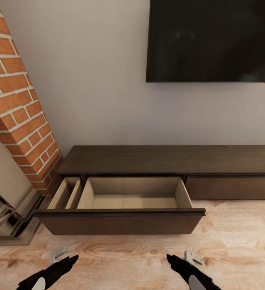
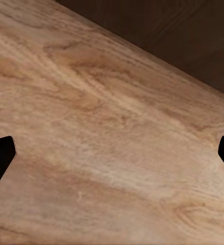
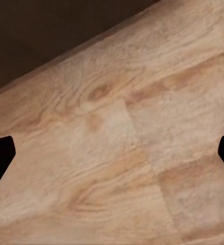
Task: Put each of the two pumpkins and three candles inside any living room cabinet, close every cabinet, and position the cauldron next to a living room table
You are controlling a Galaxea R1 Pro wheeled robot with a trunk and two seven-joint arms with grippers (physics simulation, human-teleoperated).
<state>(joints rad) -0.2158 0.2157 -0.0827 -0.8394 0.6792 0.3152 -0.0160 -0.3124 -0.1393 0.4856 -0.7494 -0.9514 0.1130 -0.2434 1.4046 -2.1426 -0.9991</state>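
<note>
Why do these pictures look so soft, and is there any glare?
Head view: even, flat light, a faint sheen on the black screen, soft shadow inside the open drawer. Both wrist views: floor grain smeared and blurry, no glare.

A living room in a home. Shown by a long low dark-brown cabinet (image 1: 168, 161) against a plain pale wall (image 1: 96, 80), one drawer (image 1: 120, 219) pulled out just ahead of the jaws with beige insides; a flat black screen (image 1: 209, 40) mounted above it; a red brick chimney (image 1: 15, 100) over an ornate fireplace (image 1: 7, 209) ahead of the left jaws; light wood floor (image 1: 128, 257) beneath.
</note>
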